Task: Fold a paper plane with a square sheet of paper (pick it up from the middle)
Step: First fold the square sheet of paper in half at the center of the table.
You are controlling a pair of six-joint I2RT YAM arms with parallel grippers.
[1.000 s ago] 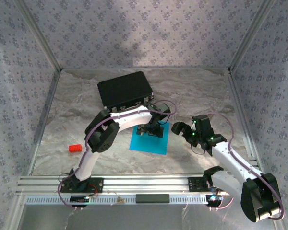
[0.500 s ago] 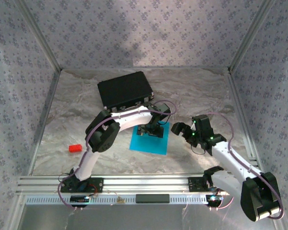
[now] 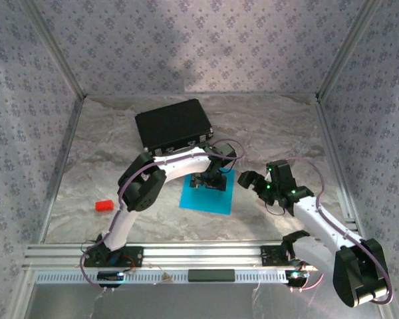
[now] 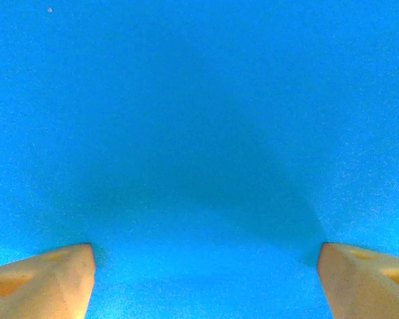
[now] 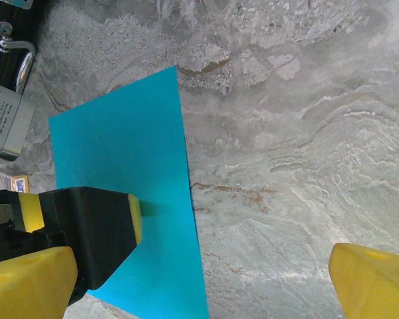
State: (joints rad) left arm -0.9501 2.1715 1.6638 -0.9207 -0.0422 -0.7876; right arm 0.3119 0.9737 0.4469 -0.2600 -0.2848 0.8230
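Note:
The square sheet of paper (image 3: 206, 199), bright cyan-blue, lies flat and unfolded on the marbled table; a paper plane is out of view. My left gripper (image 3: 209, 181) is down on the sheet's middle, open, with its tan fingertips (image 4: 46, 282) set wide apart on the blue surface (image 4: 199, 133). My right gripper (image 3: 247, 179) hovers open just right of the sheet, above bare table beside the sheet's right edge (image 5: 189, 199). In the right wrist view one of the left arm's black, yellow-padded fingers (image 5: 93, 232) rests on the paper (image 5: 120, 146).
A black case (image 3: 171, 124) sits behind the sheet, its metal handle (image 5: 13, 50) close to the paper's far corner. A small red block (image 3: 104, 205) lies at the left. Patterned walls and metal rails enclose the table (image 3: 279, 126).

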